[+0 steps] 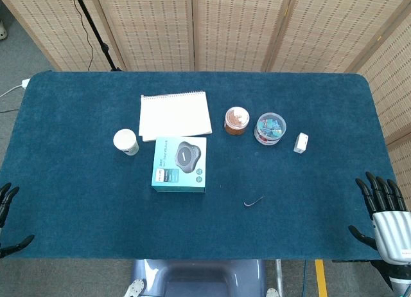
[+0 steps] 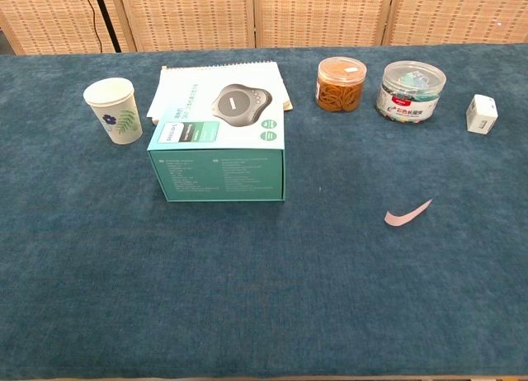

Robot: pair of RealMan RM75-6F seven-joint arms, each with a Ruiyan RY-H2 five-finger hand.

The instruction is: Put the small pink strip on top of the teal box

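Now the small pink paper strip (image 2: pixel 407 213) stands on its edge on the dark blue felt tabletop (image 1: pixel 83 181), to the right of the teal cardboard box (image 2: pixel 218 154) and a bit nearer the robot, well apart from it. Nothing is on top of the box yet.

Right hand (image 1: pixel 384 212) is raised at the tabletop's right edge, fingers apart, holding nothing. Left hand (image 1: pixel 6 220) shows only as dark fingertips at the left edge; fingers look spread & empty.

Step in hand, I judge: reach w/ the right hand, it is the closer one. Strip is thin and curled, so pinch at the raised end, not press flat. Then carry over and lay it on the box lid, away from the edges.

Writing: box front shows small white print, too small to read. Brand on the lid I cannot read for sure.
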